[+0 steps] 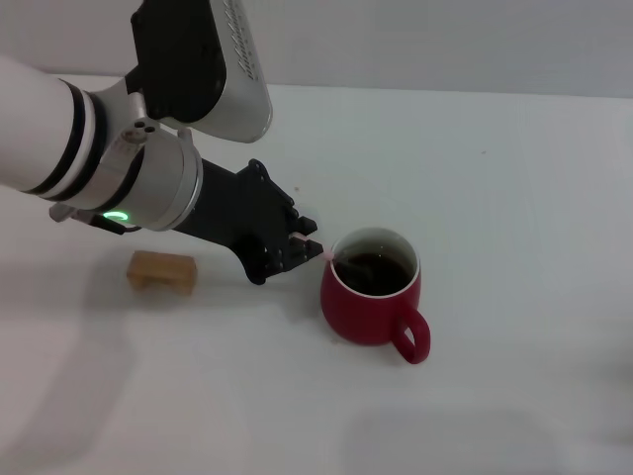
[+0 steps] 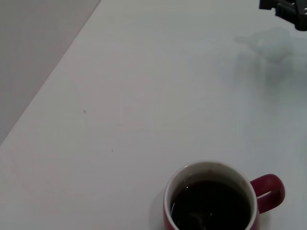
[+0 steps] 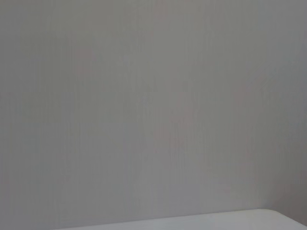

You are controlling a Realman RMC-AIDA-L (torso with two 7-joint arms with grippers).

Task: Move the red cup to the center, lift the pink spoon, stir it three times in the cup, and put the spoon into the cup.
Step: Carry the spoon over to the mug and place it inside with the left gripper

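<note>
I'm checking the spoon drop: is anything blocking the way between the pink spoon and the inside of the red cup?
Nothing visible does. The left gripper holds the pink spoon at the red cup's rim, its tip already over the dark liquid; the wooden block lies to the left of the gripper.

Head cam looks down on red cup (left wrist closer; right: wall).

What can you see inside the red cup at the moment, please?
The cup holds dark liquid. The left gripper holds the spoon at the rim, its pink handle crossing into the cup. The spoon's bowl is sunk in the liquid and hard to make out.
</note>
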